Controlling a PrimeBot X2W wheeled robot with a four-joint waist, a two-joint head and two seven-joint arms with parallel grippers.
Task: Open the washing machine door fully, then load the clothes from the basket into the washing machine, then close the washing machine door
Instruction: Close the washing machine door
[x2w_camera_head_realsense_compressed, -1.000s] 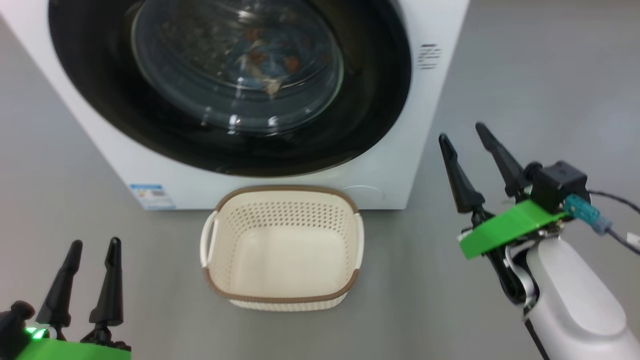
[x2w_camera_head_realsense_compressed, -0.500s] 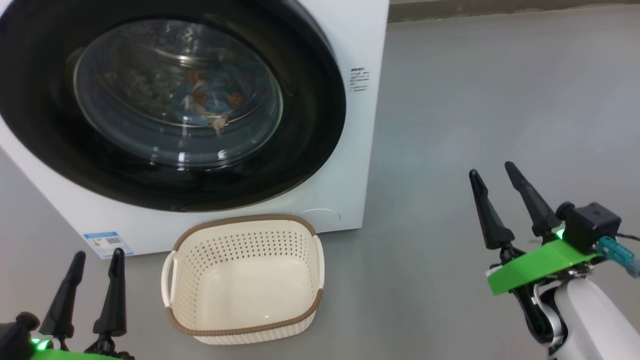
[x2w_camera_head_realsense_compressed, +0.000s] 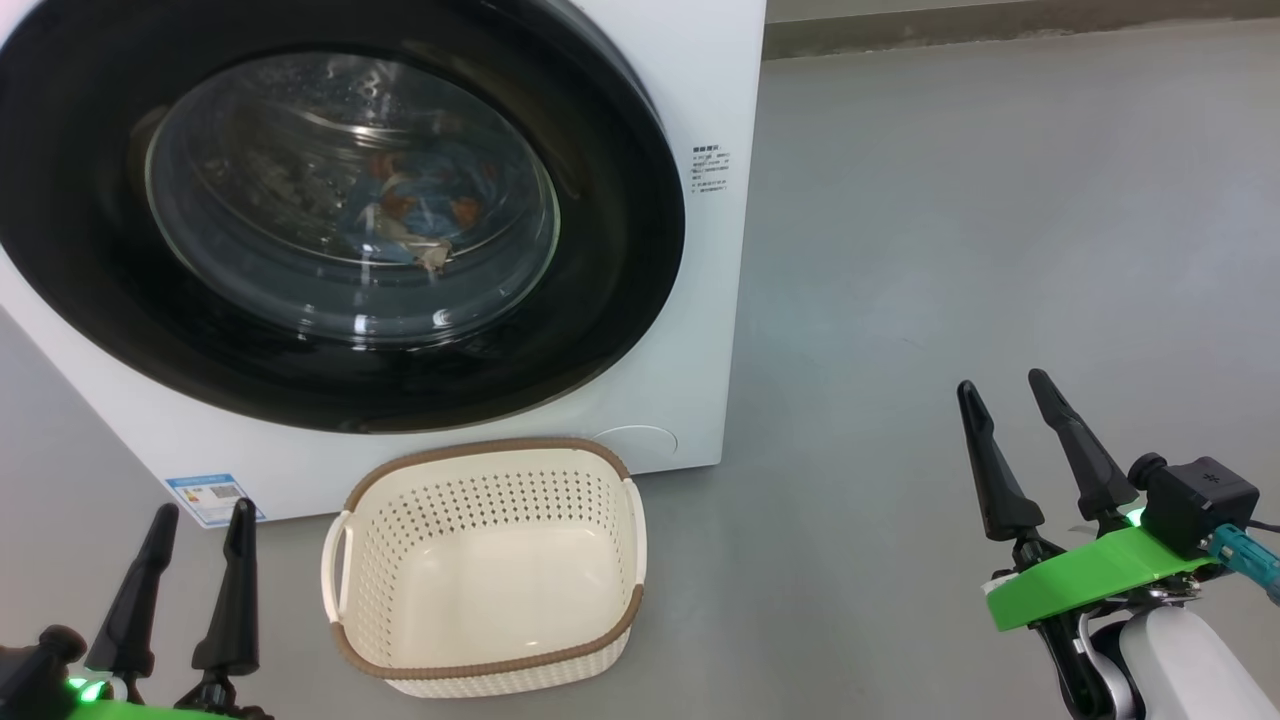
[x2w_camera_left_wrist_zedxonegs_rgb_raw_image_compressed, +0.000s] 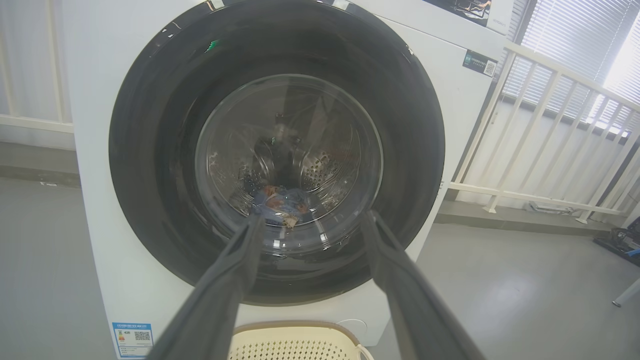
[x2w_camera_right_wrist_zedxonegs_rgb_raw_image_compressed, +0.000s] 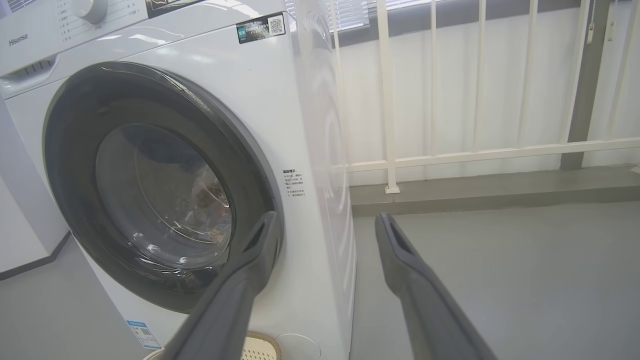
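- Two units, the left gripper (x2w_camera_head_realsense_compressed: 203, 508) and the right gripper (x2w_camera_head_realsense_compressed: 1002, 382), had fingers apart.
- The washing machine door (x2w_camera_head_realsense_compressed: 620, 250) was shut; the clothes (x2w_camera_head_realsense_compressed: 420, 210) lay behind its glass.
- The basket (x2w_camera_head_realsense_compressed: 490, 445) stood on the floor (x2w_camera_head_realsense_compressed: 950, 200), near side of the washing machine (x2w_camera_head_realsense_compressed: 720, 300).

Head view: looked forward and steeply down from above at the washing machine (x2w_camera_head_realsense_compressed: 720, 300) front, the basket (x2w_camera_head_realsense_compressed: 500, 490) and the floor (x2w_camera_head_realsense_compressed: 1000, 250); near, with the machine's top cut off.
Left wrist view: sat low and close, and faced the door (x2w_camera_left_wrist_zedxonegs_rgb_raw_image_compressed: 150, 150) almost square-on.
Right wrist view: sat low, right of the machine, and looked slantwise across its front toward a railing (x2w_camera_right_wrist_zedxonegs_rgb_raw_image_compressed: 480, 152).
Shared: all three took in the door, the sticker (x2w_camera_head_realsense_compressed: 207, 498) and part of the basket.
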